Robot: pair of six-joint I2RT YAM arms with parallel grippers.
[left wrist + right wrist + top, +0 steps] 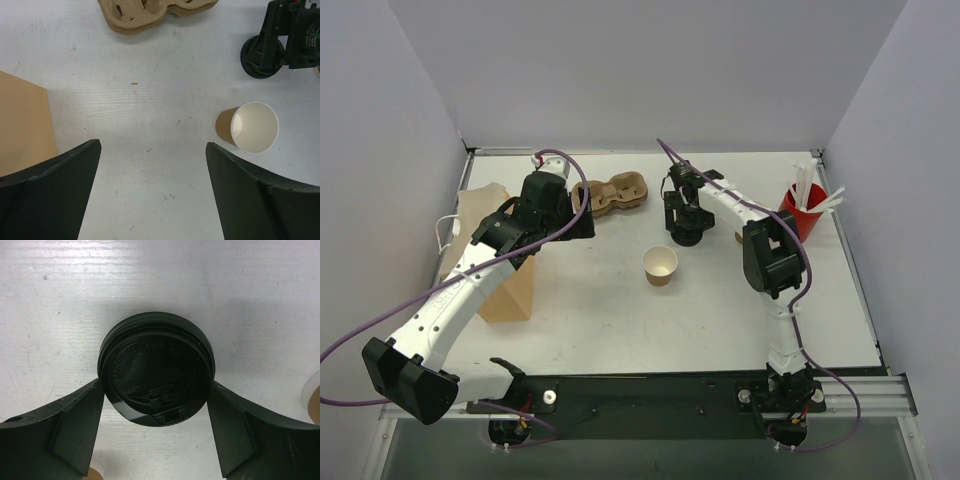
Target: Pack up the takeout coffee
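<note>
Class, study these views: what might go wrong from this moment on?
The right claw pinches the lid only at its thin rim, so it may slip or pop out. The cup stands open and unheld, with the left claw open and apart from it; pressing the lid on may tip it.

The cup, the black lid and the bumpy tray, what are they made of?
The cup looks like paper: matte brown outside, smooth white inside, rolled rim. The black lid seems to be plastic: shiny, with crisp raised lettering. The bumpy tray is probably moulded paper pulp: dull tan and rough-looking.
</note>
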